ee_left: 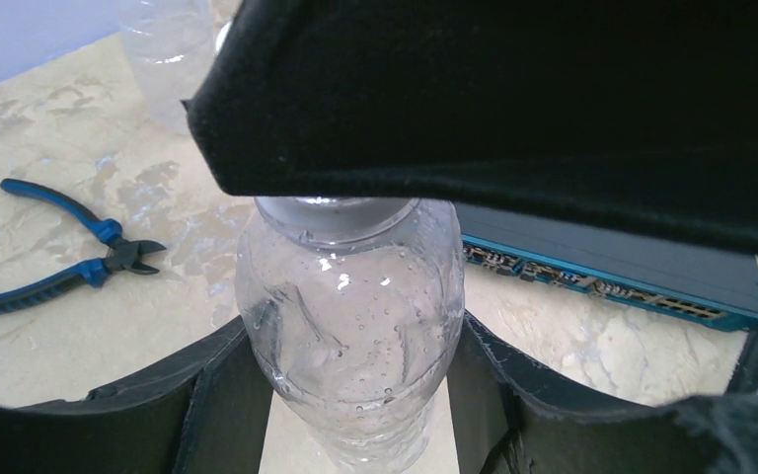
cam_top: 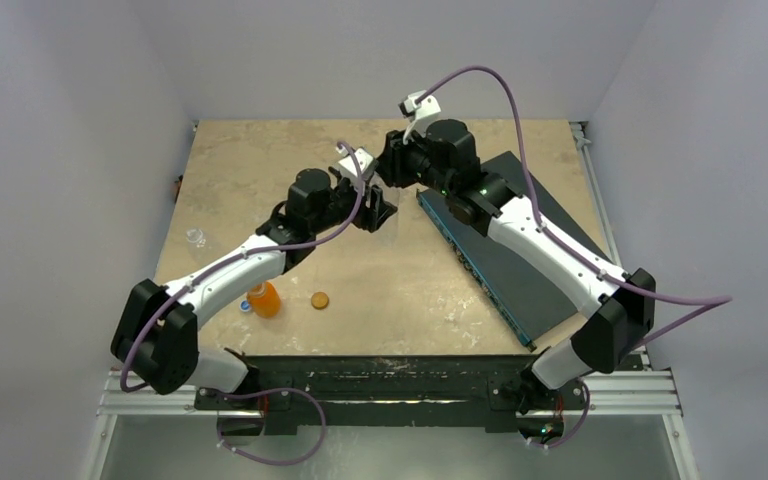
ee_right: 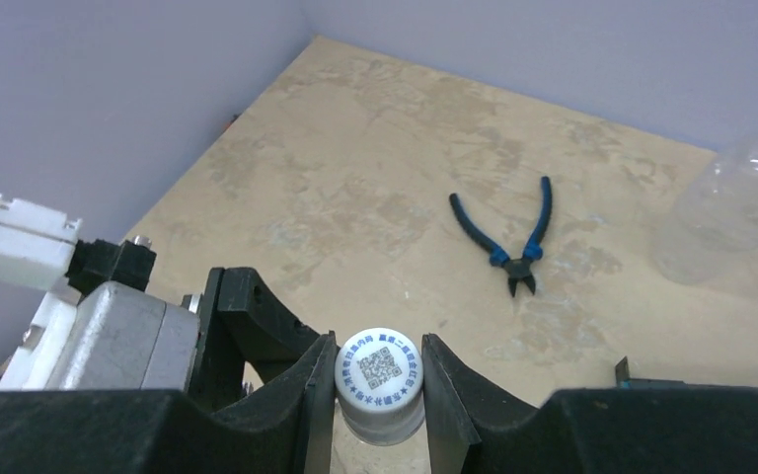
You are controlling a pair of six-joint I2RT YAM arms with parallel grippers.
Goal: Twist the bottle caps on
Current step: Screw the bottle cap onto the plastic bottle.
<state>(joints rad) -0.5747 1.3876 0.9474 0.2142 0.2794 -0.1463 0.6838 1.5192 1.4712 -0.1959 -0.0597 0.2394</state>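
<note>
My left gripper [ee_left: 352,331] is shut on a clear bottle [ee_left: 350,316] that is held upright above the table, one finger on each side of its body. My right gripper [ee_right: 378,346] is shut on a white bottle cap [ee_right: 380,380] printed with a blue code. This cap sits on the held bottle's neck, and its lower edge [ee_left: 336,207] shows under the right gripper's black body. In the top view the left gripper [cam_top: 378,212] and the right gripper [cam_top: 392,170] meet at mid-table. A squat orange bottle [cam_top: 265,298], a blue cap [cam_top: 246,305] and an orange-brown cap [cam_top: 320,299] lie near the front.
Blue-handled pliers [ee_right: 513,232] lie on the table beyond the grippers. Another clear bottle [ee_right: 740,197] with a whitish cap stands apart, and one [cam_top: 196,238] shows at the table's left edge. A dark flat box with a blue edge [cam_top: 520,240] lies on the right.
</note>
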